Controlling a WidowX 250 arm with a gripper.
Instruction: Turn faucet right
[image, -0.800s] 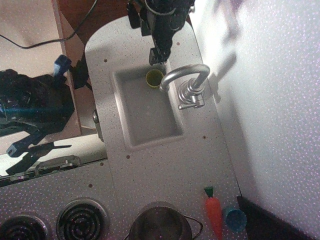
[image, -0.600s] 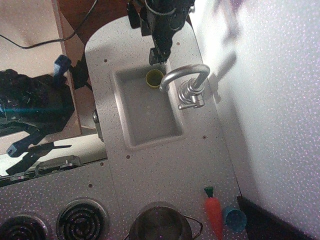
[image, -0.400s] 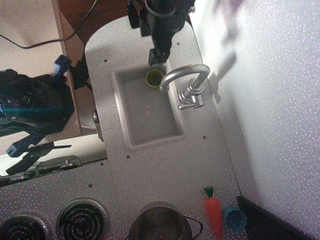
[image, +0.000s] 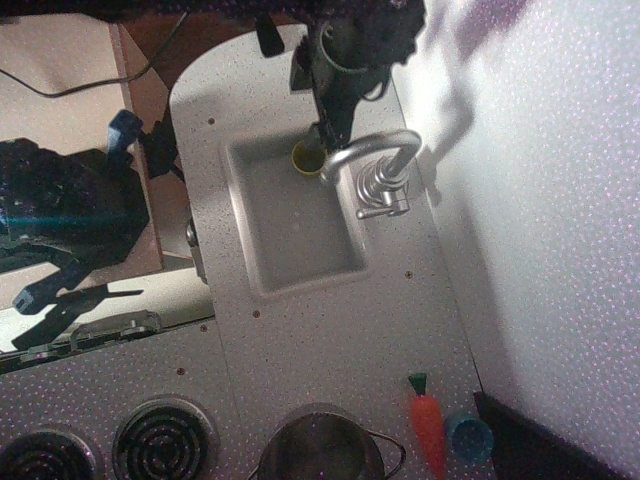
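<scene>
Overhead, the dark gripper (image: 331, 128) reaches down from the top edge, its tip right at the near end of the faucet (image: 375, 168) spout, close enough that contact cannot be ruled in or out. Whether its fingers are apart or together cannot be told, since they merge into one dark shape. The faucet stands on the counter (image: 330, 320) at the right rim of the sink (image: 295, 225), its shiny arched spout curving left over the basin corner and a small side lever sticking out below the ribbed base. Just under the gripper tip and partly hidden by it and the spout, a small yellow-green cup (image: 307, 158) sits in the sink's upper right corner. Farther off, at the bottom edge, a toy carrot (image: 427, 424) lies beside a small blue cup (image: 469, 437), with a metal pot (image: 322, 447) to their left and stove burners (image: 160, 440) beyond that. A pale speckled wall (image: 550, 200) runs along the right side
</scene>
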